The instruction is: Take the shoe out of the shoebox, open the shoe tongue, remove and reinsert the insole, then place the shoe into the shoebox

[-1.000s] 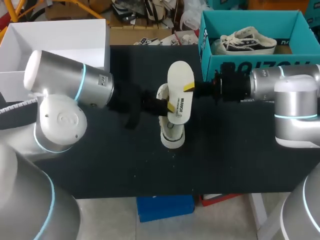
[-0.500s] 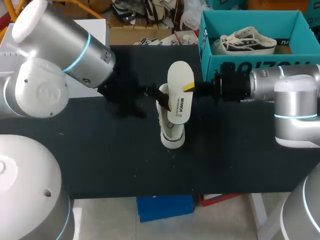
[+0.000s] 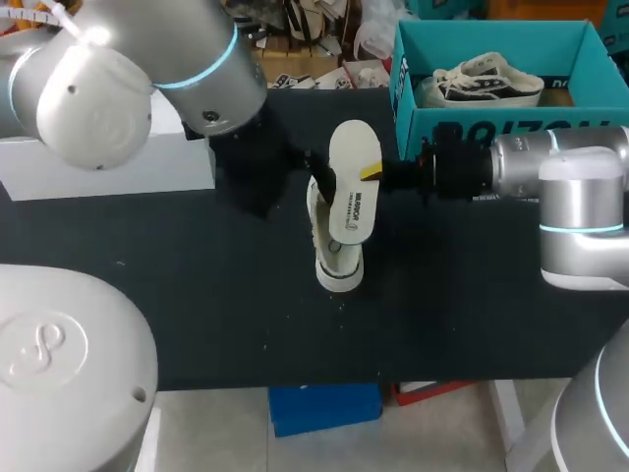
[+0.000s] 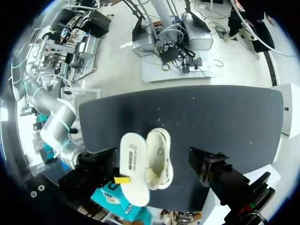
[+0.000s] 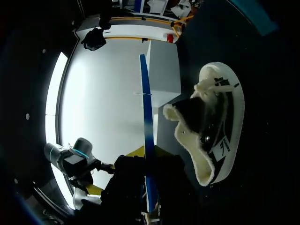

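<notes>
**White insole [image 3: 354,192] pinched over a loose sneaker**

Mid-frame in the head view, the cream sneaker [image 3: 334,264] rests on the black table [image 3: 197,295] with nothing gripping it. Pushing the insole back in could slide or tip it, and the narrow edge hold could slip. The right gripper [image 3: 369,174] pinches the insole's edge, jaws nearly together. The left gripper [image 3: 310,177] is open. The teal shoebox [image 3: 491,128] sits upper right.

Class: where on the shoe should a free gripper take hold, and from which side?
Probably the shoe's side wall beside the opening, from the side opposite the right gripper: it stands sole-down, and the held insole hangs over its other side.
</notes>
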Robot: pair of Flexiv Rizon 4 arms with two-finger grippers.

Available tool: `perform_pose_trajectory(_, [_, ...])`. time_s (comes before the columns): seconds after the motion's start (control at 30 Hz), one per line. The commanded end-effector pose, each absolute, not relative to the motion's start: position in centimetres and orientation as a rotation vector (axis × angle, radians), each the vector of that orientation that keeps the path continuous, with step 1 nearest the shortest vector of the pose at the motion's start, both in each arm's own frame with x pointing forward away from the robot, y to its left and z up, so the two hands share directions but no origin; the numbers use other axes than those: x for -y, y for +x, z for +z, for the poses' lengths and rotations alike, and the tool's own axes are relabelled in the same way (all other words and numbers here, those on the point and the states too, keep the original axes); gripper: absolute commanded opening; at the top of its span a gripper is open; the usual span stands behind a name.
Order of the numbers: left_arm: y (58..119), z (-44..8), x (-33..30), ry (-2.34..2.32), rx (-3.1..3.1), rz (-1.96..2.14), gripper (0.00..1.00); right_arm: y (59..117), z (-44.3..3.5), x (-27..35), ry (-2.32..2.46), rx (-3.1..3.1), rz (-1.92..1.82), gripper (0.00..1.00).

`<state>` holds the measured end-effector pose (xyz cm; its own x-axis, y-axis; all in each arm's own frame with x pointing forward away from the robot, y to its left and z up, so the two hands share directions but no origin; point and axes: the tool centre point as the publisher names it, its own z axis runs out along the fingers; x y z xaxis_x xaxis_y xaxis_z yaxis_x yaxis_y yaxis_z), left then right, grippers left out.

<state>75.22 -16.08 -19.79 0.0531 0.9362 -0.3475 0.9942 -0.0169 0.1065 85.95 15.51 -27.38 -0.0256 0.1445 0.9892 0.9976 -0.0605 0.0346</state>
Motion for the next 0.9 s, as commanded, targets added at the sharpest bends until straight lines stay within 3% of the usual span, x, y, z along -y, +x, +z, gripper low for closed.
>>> perform_pose_trajectory(0.03, [75.4, -19.6, 16.5, 2.105, -2.049, -0.082, 1.0, 85.9, -27.4, -15.7, -1.352, 1.307, -1.209, 0.0])
perform_pose_trajectory(0.9, [79.8, -22.7, 22.1, 2.167, -2.129, 0.057, 1.0, 85.9, -27.4, -15.7, -1.352, 1.307, -1.209, 0.0])
